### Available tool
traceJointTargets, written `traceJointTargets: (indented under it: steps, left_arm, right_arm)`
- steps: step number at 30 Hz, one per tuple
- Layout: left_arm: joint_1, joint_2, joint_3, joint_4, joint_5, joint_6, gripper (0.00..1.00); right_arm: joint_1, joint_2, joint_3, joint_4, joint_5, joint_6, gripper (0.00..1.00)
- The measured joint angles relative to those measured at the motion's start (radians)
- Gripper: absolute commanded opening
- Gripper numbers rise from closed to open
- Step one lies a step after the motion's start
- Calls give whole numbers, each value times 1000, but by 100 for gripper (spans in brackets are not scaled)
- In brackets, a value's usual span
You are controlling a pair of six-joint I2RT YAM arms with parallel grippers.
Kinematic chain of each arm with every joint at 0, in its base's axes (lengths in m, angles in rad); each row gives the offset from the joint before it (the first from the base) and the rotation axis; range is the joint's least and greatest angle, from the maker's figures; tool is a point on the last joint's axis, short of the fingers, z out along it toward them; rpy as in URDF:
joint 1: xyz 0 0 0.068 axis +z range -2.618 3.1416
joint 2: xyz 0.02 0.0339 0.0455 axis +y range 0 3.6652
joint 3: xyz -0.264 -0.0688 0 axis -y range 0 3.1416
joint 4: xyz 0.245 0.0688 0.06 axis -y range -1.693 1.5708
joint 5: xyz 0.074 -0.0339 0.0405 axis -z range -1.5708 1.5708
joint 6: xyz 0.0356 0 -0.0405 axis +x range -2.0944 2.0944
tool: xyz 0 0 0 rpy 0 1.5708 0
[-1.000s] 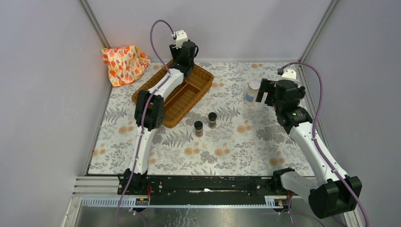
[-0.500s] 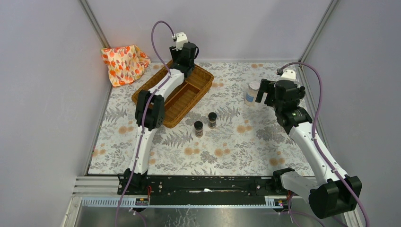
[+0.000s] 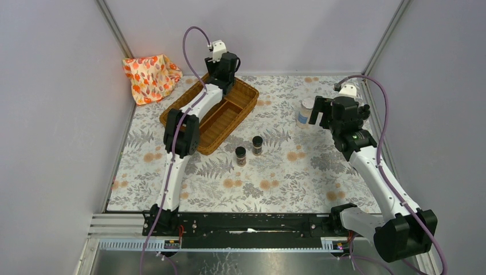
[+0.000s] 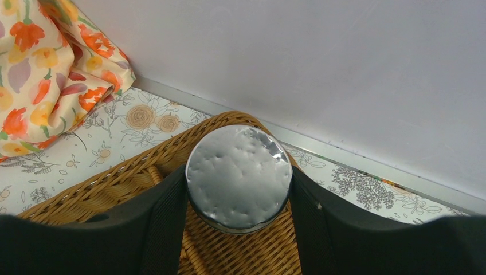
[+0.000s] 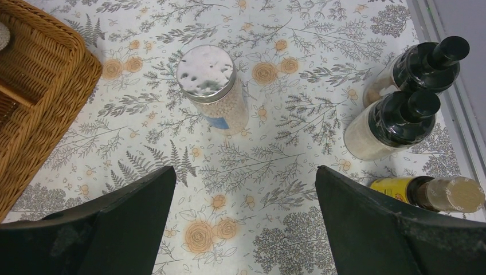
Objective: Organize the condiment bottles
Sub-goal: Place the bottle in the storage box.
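Left claw (image 4: 238, 189) clamping jar (image 4: 239, 175), silver-lidded, dimpled

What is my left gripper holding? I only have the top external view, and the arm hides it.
Observer: Left wrist view: the left gripper is shut on a silver-lidded jar, over a corner of the wicker tray.
Operator: And the other side?
Observer: The right gripper is open and empty; a second silver-lidded jar stands ahead, untouched.
Operator: Anything hidden under that arm?
Observer: Two black-capped bottles upright and a yellow-labelled bottle that stands upright too.
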Motion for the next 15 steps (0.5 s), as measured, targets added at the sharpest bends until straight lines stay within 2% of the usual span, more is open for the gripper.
traceJointTargets:
  steps: [9, 12, 15]
  left_arm:
    - [6, 18, -26, 16, -2, -6, 0]
    - [6, 20, -26, 27, -3, -8, 15]
    - [6, 23, -26, 34, -3, -8, 43]
  right_arm:
    - [0, 8, 0, 0, 0, 0, 100]
    - [0, 12, 0, 0, 0, 0, 100]
    - [0, 19, 0, 1, 0, -1, 100]
